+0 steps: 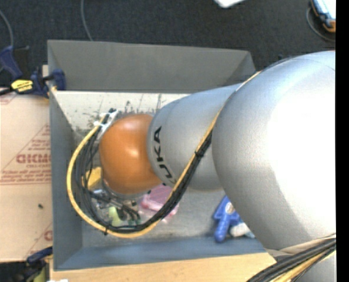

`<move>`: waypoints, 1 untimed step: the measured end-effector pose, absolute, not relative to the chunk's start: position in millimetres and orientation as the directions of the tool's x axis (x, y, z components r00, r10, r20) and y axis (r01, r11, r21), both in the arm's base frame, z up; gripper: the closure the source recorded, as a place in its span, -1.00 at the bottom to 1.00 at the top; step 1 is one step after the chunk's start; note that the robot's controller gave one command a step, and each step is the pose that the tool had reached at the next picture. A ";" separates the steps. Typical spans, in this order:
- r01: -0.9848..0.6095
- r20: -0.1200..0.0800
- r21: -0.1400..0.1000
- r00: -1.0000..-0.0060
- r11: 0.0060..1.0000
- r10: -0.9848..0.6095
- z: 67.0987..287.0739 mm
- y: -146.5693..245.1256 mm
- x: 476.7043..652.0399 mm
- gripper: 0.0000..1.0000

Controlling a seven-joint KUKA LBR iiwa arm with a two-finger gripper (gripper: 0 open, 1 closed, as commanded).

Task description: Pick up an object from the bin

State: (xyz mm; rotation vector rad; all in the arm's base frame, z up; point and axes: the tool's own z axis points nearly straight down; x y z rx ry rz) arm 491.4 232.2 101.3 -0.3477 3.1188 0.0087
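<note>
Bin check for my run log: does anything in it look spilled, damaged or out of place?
Nothing stands out. A blue toy and a pink thing lie loose inside the bin, none spilled over its walls.

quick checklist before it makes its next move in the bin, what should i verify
1. Wrist inside the bin: ok, the orange wrist cover hangs over its left half.
2. Cable loop clear of the left wall: cannot tell, it runs very near.
3. What lies straight under the wrist: cannot tell, the cover hides it.
4. Neighbours known: ok, pink thing, green thing and yellow thing crowd beside it.
5. Blue thing out of the way: ok, it lies apart, lower right.
</note>
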 end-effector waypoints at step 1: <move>-0.220 -0.015 0.007 -0.975 0.975 -0.220 117.3 233.4 494.2 1.00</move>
